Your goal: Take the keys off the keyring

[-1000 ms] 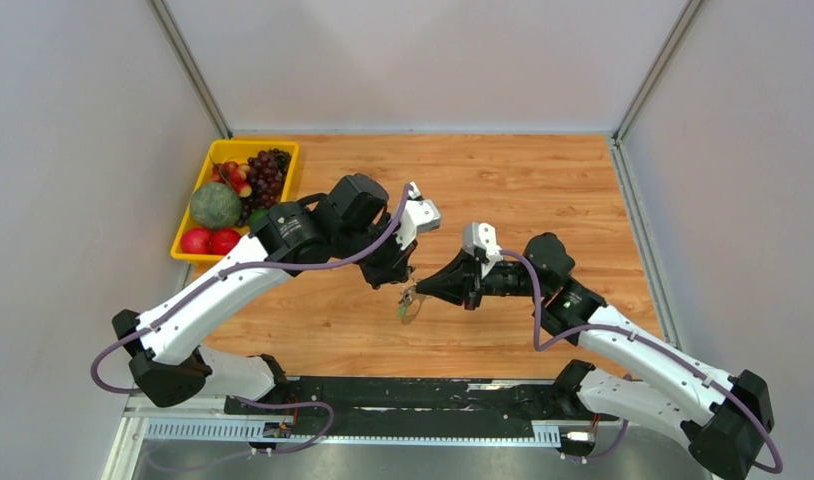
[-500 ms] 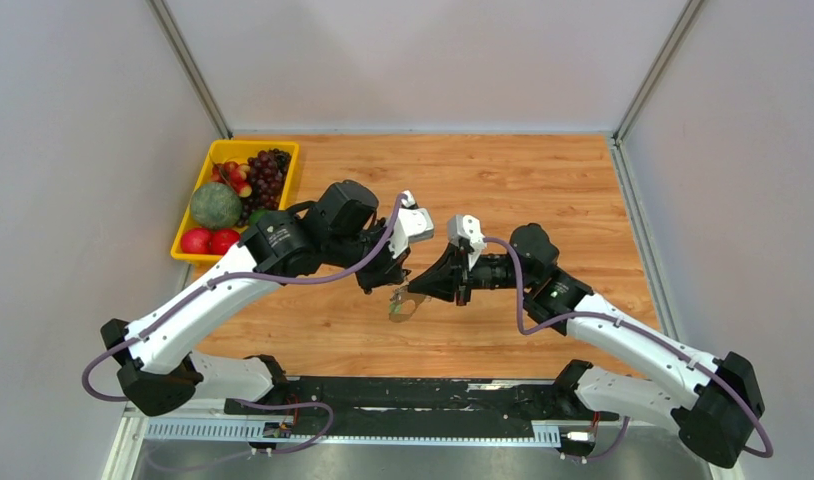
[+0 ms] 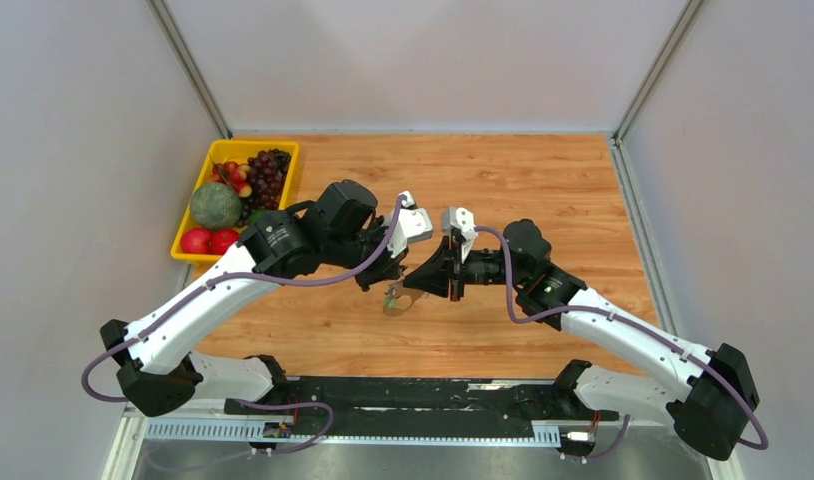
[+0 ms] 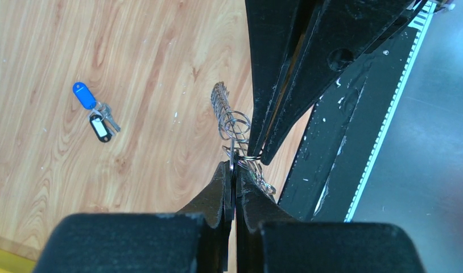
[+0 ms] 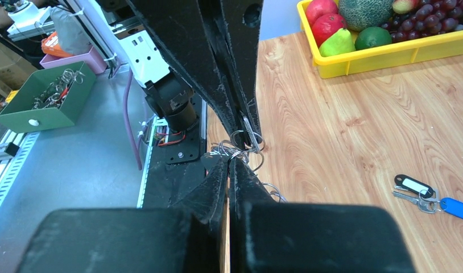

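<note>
Keys [image 4: 99,124] — wrist views only.

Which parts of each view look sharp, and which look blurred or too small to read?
Left wrist: blue-headed key and wood grain crisp, near jaws a blurred black mass. Right wrist: yellow tray sharp, near jaws blurred. Top external: evenly lit, keyring too small to resolve.

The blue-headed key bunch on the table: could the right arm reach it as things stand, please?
Probably not yet: the keys lie uncovered on the bare table, but the right hand is shut on the keyring.
</note>
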Robot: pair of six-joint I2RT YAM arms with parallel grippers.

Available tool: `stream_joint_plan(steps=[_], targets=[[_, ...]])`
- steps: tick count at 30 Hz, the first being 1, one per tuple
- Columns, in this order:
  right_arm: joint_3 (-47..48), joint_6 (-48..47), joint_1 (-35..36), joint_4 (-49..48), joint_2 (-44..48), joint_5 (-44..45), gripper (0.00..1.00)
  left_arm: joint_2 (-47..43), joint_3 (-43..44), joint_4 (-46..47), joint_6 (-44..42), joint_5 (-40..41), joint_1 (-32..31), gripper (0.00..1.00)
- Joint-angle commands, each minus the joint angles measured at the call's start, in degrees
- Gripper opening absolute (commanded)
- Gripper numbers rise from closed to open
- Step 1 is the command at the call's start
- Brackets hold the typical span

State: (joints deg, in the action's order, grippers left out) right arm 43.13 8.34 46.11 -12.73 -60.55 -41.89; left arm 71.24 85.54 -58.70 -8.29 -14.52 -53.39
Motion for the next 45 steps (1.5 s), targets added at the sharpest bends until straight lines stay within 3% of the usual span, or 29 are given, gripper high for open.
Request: stream_joint_plan(steps=[1, 18, 20, 23, 27, 36, 45], targets=[[0.5, 1.3, 0.2, 2.7, 0.0, 5.1, 0.00, -2.7, 1.2, 4.7, -1.2, -1.8, -0.8, 0.00], [1.3, 6.2, -2.3, 3.1, -2.3, 9.7, 0.00, -3.5, 0.0, 4.9, -2.8, -4.3, -3.1, 0.00], [1.2, 5.8, -2.4, 3.1, -2.0, 9.3, 0.07, -3.5, 0.0, 4.8, -2.7, -3.6, -3.1, 0.00], [0.2, 3.6, -2.3, 3.1, 0.0, 7.7, 0.35, -3.0, 0.4, 4.3, -1.7, 0.6, -3.1, 0.00], [-2.8, -0.1, -2.3, 3.1, 5.6, 7.8, 0.45, -2.8, 1.7, 3.7, -0.4, 3.1, -3.2, 0.00], [-6.4, -3.4, -2.3, 3.2, 15.5, 10.2, 0.49, -2.2, 3.3, 3.6, 0.6, 2.1, -3.2, 0.00], [-4.8, -6.1, -2.3, 2.6, 14.5, 5.6, 0.48, -2.3, 3.2, 4.4, -0.1, -1.0, -3.2, 0.00]])
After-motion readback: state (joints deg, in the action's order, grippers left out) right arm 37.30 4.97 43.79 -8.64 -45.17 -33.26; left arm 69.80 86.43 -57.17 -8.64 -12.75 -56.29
